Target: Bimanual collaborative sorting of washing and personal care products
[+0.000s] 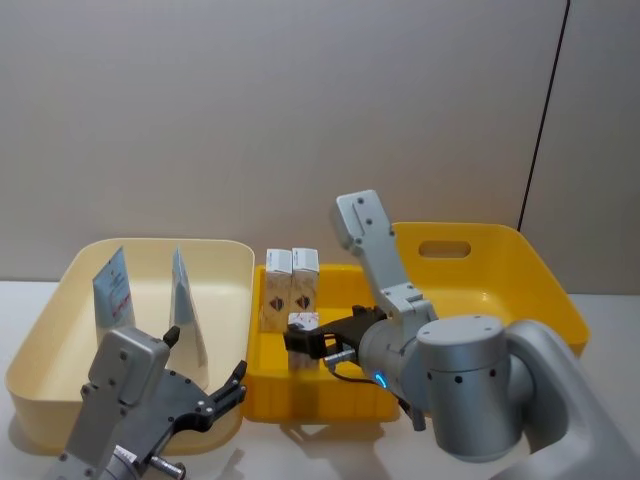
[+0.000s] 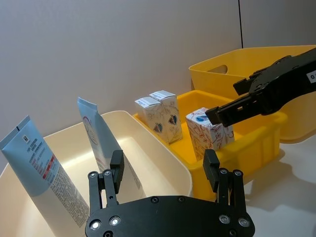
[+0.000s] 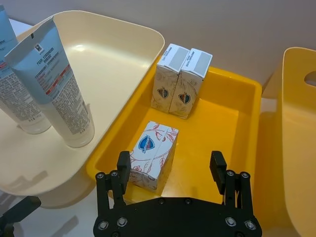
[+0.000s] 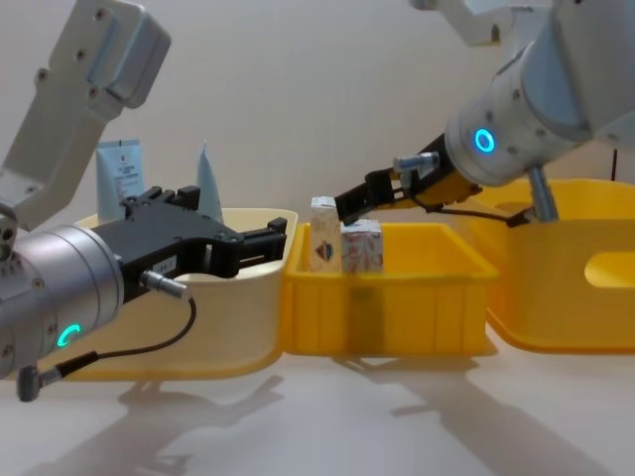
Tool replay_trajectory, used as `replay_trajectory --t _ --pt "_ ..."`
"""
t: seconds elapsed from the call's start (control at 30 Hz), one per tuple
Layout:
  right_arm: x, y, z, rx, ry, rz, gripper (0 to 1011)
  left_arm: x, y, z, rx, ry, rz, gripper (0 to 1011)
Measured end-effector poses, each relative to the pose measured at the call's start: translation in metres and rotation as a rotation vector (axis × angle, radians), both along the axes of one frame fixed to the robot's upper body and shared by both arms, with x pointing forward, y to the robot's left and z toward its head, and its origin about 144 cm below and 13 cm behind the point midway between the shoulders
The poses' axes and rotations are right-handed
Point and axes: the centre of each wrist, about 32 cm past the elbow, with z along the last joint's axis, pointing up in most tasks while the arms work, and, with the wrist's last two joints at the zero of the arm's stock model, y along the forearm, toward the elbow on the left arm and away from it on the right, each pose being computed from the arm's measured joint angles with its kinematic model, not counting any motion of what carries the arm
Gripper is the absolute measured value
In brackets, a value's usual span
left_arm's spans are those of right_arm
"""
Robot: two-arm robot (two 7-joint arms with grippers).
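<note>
Left tube [image 1: 113, 290] and right tube [image 1: 187, 305] stand upright, apart, in the cream bin [image 1: 40, 345] on the left. The small yellow bin [image 1: 300, 402] sits in the middle, touching the cream bin. At its far left corner, first upright carton [image 1: 278, 287] and second upright carton [image 1: 305, 283] stand side by side, touching. Third carton [image 3: 153, 155] stands nearer in the same bin, apart from the pair. The right gripper [image 3: 170, 165] hovers over the third carton, fingers spread, carton close to one finger; contact can't be told. The left gripper [image 2: 164, 170] is at the cream bin's near right side, fingers spread, holding nothing. The large yellow bin [image 1: 545, 285] is on the right.
</note>
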Motion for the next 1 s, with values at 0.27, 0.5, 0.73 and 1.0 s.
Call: replay_trajectory --t 0.27,0.5,0.73,1.0 --pt "0.004 0.005 -0.007 0.010 0.020 0.015 1001 0.000 0.000 0.000 0.000 0.000 0.000 1000" --pt "0.006 0.009 -0.012 0.022 0.025 0.022 1001 0.000 0.000 0.000 0.000 0.000 0.000 1000" --pt "0.009 0.011 -0.018 0.021 0.023 0.014 1001 0.000 0.000 0.000 0.000 0.000 0.000 1000" --pt "0.011 0.015 -0.025 0.022 0.011 -0.002 1001 0.000 0.000 0.000 0.000 0.000 0.000 1000"
